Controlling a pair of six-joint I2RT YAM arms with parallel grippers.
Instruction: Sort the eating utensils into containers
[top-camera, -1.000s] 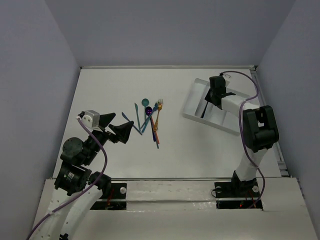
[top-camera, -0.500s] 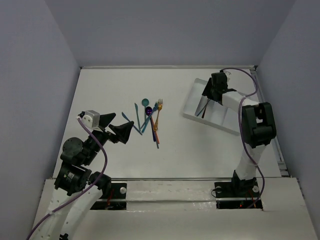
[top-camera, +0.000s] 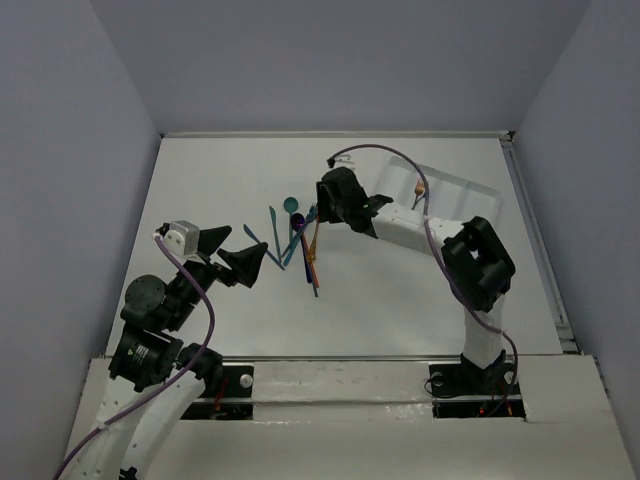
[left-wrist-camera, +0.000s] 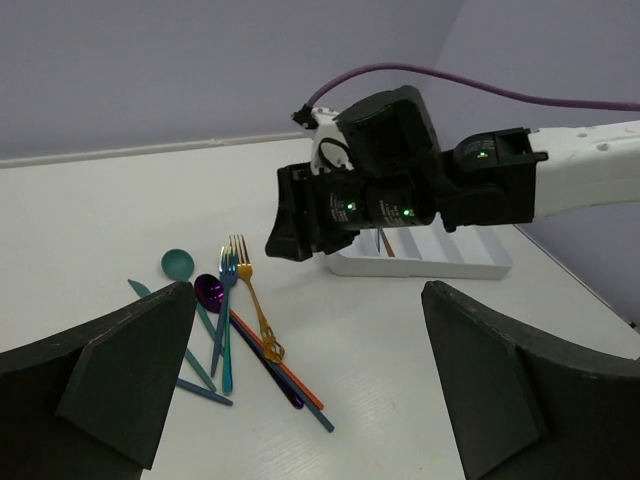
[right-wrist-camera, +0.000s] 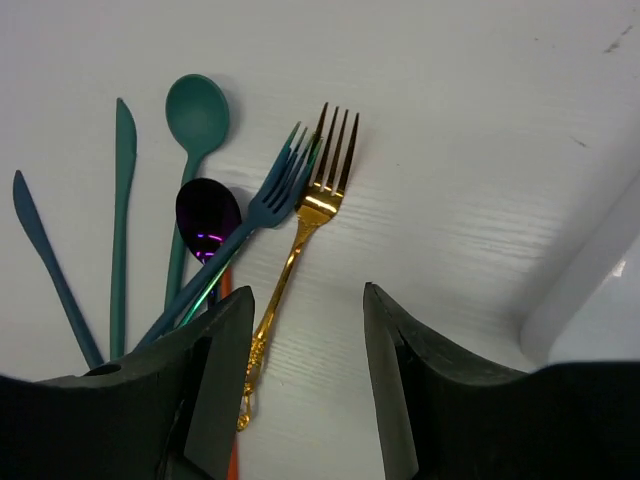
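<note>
Currently, your right gripper (right-wrist-camera: 305, 295) hangs with its jaws apart and nothing between them, directly over the handle of the gold fork (right-wrist-camera: 296, 265). Treat this as the line-up for the next pick. The gold fork lies at the right edge of the pile, so it is probably the piece you can lift with least disturbance. Immediately left of it, the blue fork (right-wrist-camera: 262, 205) crosses the purple spoon (right-wrist-camera: 208, 215), with the teal spoon (right-wrist-camera: 197, 108) and teal knife (right-wrist-camera: 122, 200) beyond. The white tray (top-camera: 470, 187) sits in the upper right of the overhead view, well apart from the pile. Two slim utensils lie in it. Your left gripper (left-wrist-camera: 308, 288) stands spread and empty at the lower left of that view, short of the pile, which leaves the right arm room.
</note>
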